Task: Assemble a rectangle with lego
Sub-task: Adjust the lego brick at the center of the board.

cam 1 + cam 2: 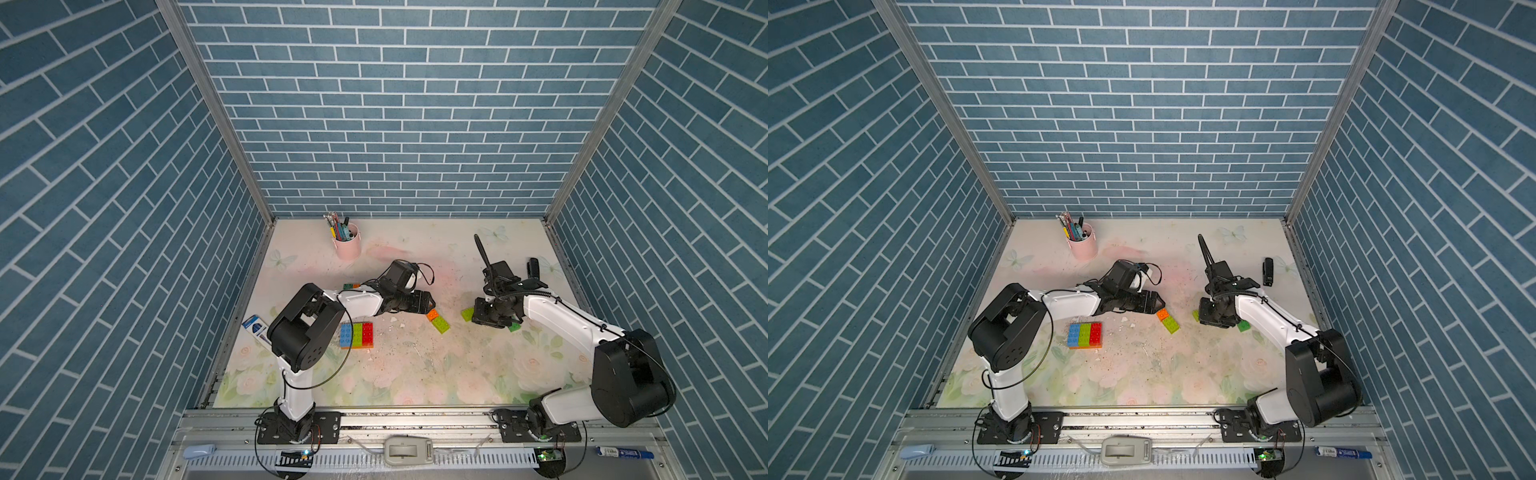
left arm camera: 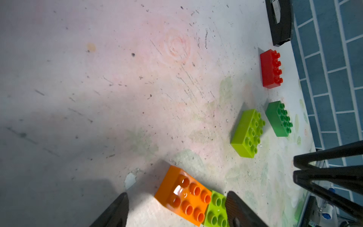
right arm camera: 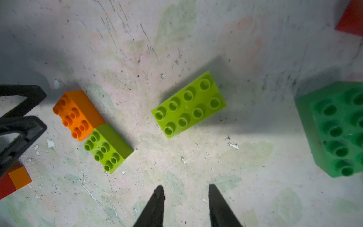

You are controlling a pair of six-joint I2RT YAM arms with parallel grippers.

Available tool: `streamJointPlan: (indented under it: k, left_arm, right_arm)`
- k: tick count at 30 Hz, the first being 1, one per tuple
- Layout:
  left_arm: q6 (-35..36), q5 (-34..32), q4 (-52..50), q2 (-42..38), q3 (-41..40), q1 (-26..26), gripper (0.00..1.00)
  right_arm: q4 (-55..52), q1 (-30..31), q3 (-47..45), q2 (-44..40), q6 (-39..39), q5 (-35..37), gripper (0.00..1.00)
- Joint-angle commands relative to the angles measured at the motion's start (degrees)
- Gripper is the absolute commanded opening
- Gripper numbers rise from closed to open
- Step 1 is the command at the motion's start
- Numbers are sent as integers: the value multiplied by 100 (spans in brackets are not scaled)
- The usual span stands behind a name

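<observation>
- Three blue brick-patterned walls (image 1: 374, 104) close us in at left, back and right.
- One worn floral table (image 1: 415, 374). Its widest open stretch runs along the near edge, in front of the two arm bases.
- Two arms. We see the left gripper (image 2: 176, 194) spread wide, straddling the orange brick (image 3: 76, 114) with a gap showing at one finger. The right gripper (image 3: 186, 186) hovers slightly parted, nothing between its jaws.
- One pink pen cup (image 1: 348, 245) near the back edge.
- One joined block (image 1: 356, 334) on the left: blue, lime and red side by side over orange.
- Five bricks mid-table:
  - the orange brick touching a lime brick (image 3: 109, 146) end to end
  - one loose lime brick (image 3: 188, 105) ahead of the right gripper
  - one dark green brick (image 3: 337, 129) toward the right wall
  - one red brick (image 2: 272, 68) toward the right wall
</observation>
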Motion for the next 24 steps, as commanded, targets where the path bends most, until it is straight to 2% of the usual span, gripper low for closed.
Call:
streamJointPlan:
  k: [1, 16, 21, 24]
  left_arm:
    - [-134, 283, 255, 133, 125, -60, 77]
    - [-361, 425, 563, 100, -245, -221, 71]
    - [-158, 295, 347, 40, -177, -183, 76]
    - [-51, 282, 207, -127, -155, -83, 79]
  right_arm:
    - [-40, 102, -152, -59, 265, -142, 37]
    - [173, 483, -233, 315, 341, -265, 35]
    - [151, 655, -101, 470, 306, -213, 35]
    - [-229, 623, 176, 348, -34, 184, 36]
